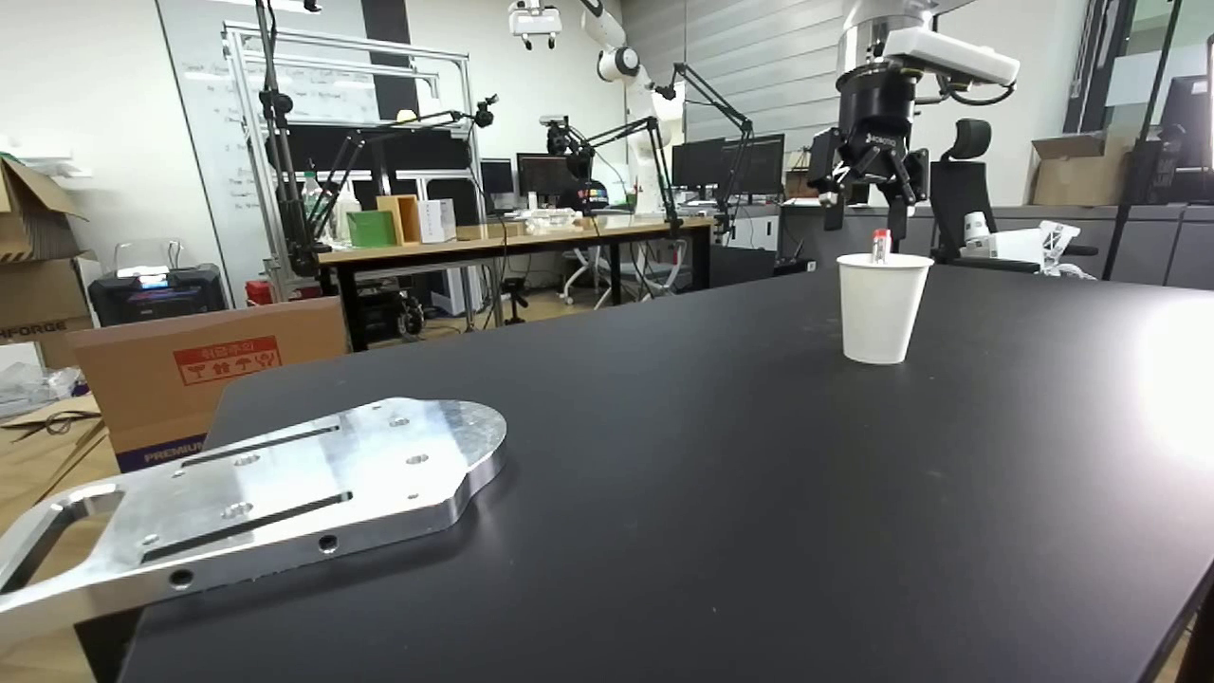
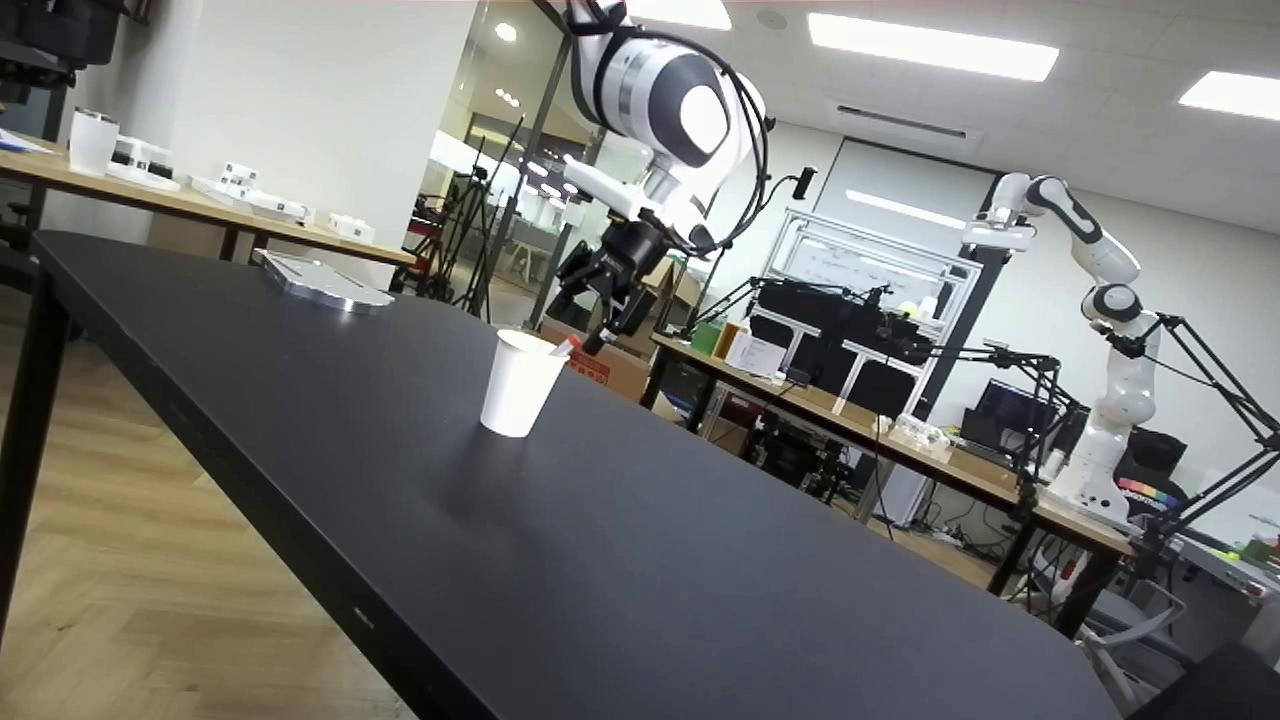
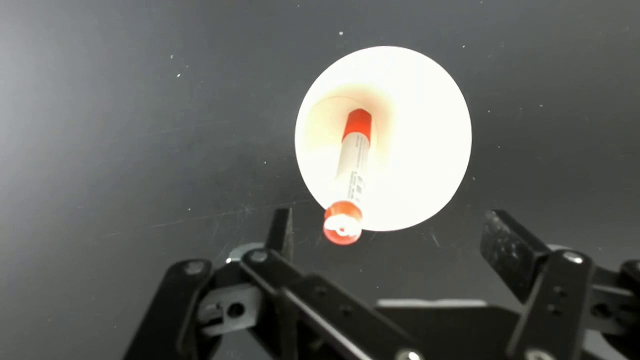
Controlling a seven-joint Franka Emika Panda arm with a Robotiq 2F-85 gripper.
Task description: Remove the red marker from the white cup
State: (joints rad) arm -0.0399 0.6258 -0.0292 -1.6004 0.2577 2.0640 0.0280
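The white cup stands upright on the black table in both exterior views, with points on the cup (image 1: 880, 318) and the cup (image 2: 518, 390). The red marker (image 1: 880, 245) leans inside it with its red end above the rim; that end also shows in an exterior view (image 2: 566, 346). In the wrist view I look down into the cup (image 3: 425, 140), and the marker (image 3: 354, 162) has red ends and a pale printed body. My gripper (image 3: 389, 232) is open and empty. In the exterior views the gripper (image 1: 865, 223) is above the cup, close to the marker's top (image 2: 580, 325).
The black table (image 1: 664, 531) carries a silver metal plate (image 1: 313, 465), also at the far end in an exterior view (image 2: 322, 280). A cardboard box (image 1: 218, 370) stands beside the table. A wooden bench (image 1: 531, 230) with equipment stands behind.
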